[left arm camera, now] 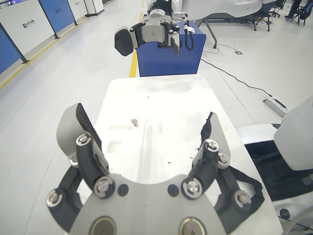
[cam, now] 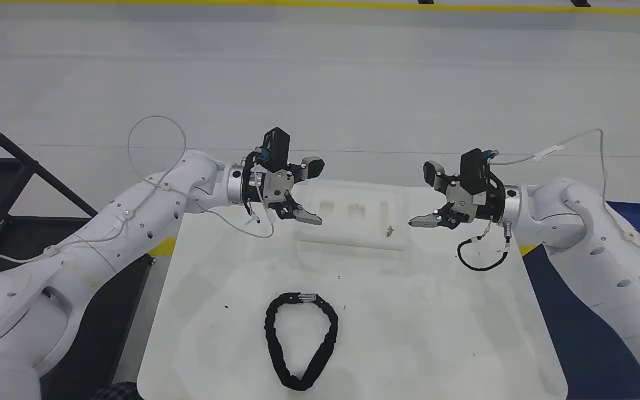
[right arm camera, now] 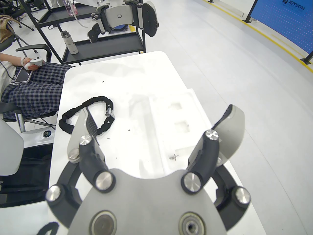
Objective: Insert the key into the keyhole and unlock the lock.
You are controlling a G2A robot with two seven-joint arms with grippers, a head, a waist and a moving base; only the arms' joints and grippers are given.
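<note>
On white surface point(cam: 450, 330): pale moulded tray point(cam: 350, 215) along far edge, between both arms. Black chain lock point(cam: 300, 338) on near half, closed in loop, metal cylinder at far end of loop, well apart from tray. Left jaws raised over tray's left end, spread wide, holding nothing, touching nothing. Right jaws raised by tray's right end, likewise spread wide and empty, facing left jaws. Small metal key point(cam: 388, 232) lying on tray near right end, close to right jaws, untouched.

Top view looks down; wrist views seemingly face across shared table point(cam: 450, 320).
</note>
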